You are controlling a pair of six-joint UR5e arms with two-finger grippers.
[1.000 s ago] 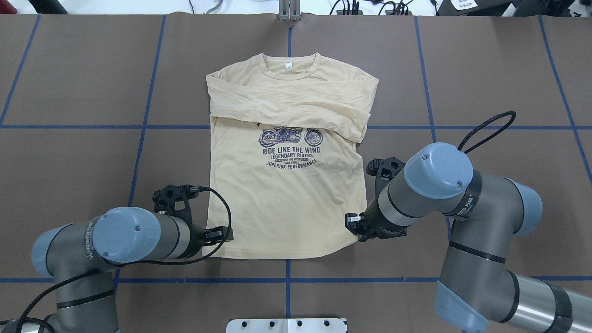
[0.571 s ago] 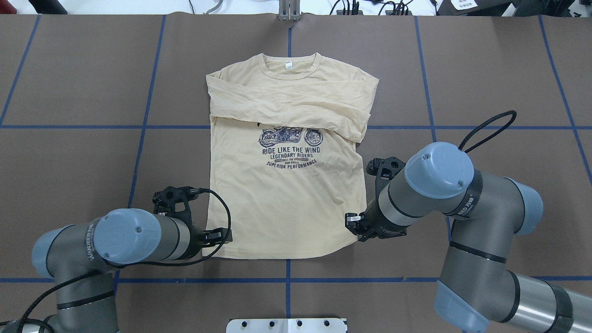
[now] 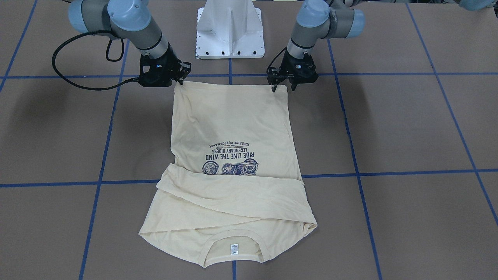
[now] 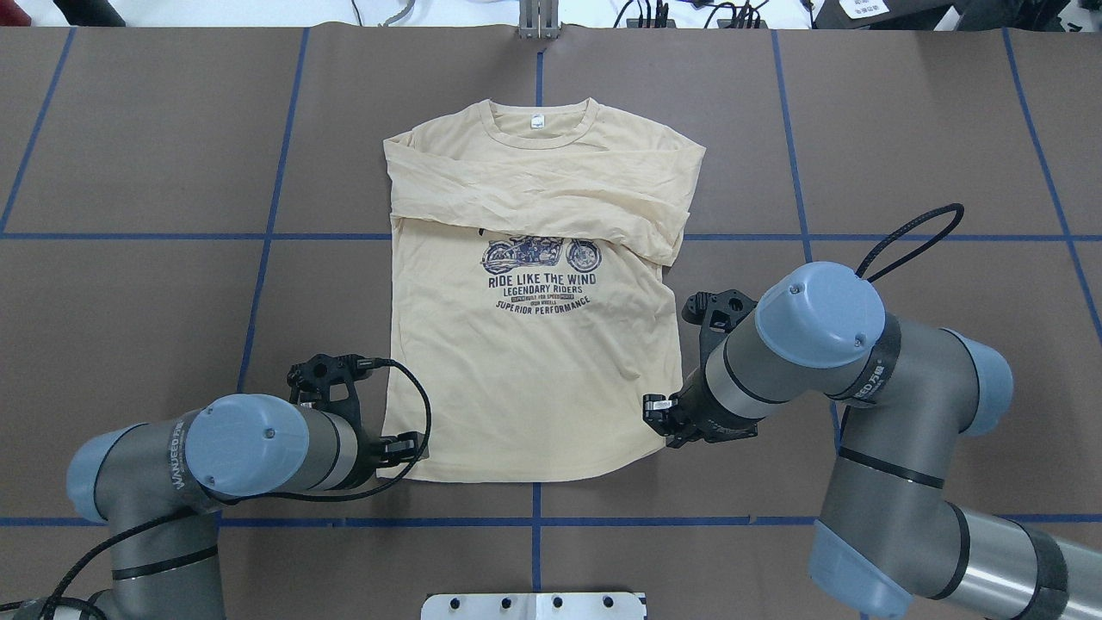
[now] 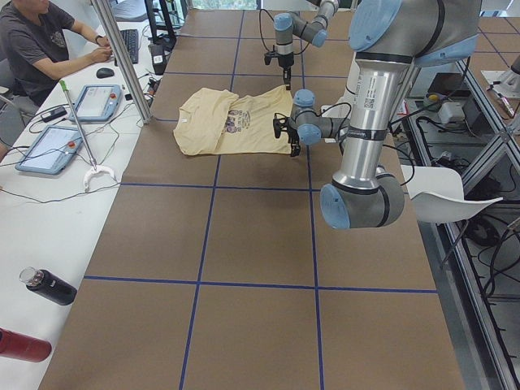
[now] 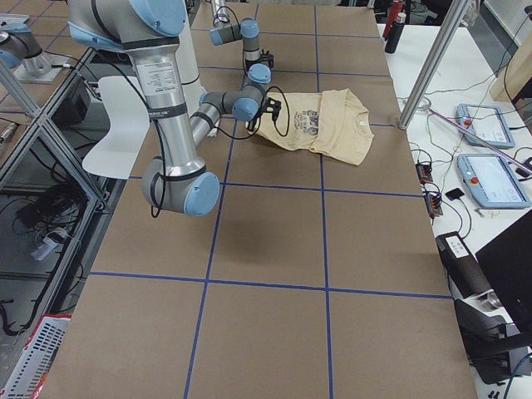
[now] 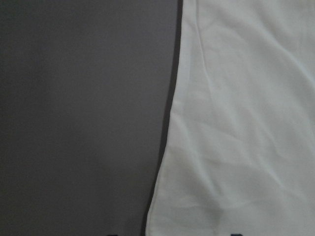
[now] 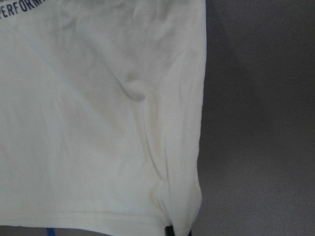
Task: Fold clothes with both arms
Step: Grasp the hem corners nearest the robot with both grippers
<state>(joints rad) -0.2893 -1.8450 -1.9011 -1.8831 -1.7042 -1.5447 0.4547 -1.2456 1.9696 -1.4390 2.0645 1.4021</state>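
The pale yellow T-shirt lies flat, print up, collar far from me and both sleeves folded across the chest. My left gripper is open at the hem's left corner. In the left wrist view the shirt's side edge runs between two dark fingertips. My right gripper sits at the hem's right corner, shut on the T-shirt. There the fabric puckers around one dark fingertip.
Brown table cover with blue tape lines. The white pedestal base stands just behind the hem. A person sits at a side desk with tablets; bottles lie there, and a metal post stands nearby.
My left arm has lowered slightly toward the table, its gripper still at the hem corner. The right arm and shirt have barely moved.
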